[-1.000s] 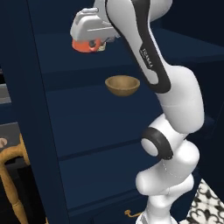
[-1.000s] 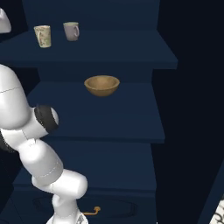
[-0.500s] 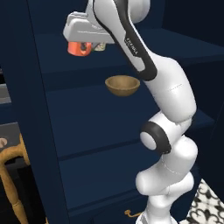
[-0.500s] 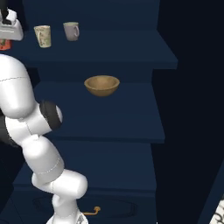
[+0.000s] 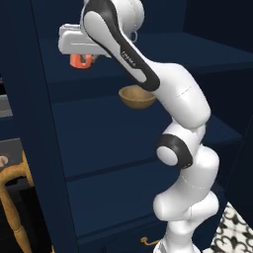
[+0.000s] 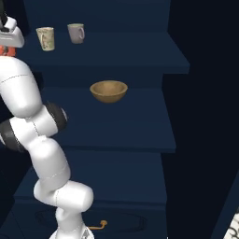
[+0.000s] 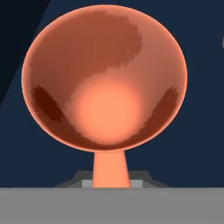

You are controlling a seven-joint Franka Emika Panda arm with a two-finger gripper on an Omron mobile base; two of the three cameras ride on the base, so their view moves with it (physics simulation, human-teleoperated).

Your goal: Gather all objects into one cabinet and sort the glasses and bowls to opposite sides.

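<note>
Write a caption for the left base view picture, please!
The gripper holds the orange-red cup beside the cabinet's top shelf, above the wooden bowl.

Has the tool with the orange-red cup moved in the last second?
Yes. In the left base view the tool and its orange-red cup have swung left, away from the wooden bowl, staying near top-shelf height.

Two flanking rear views sharing cabinet [image 6: 116, 46] shelves
</note>
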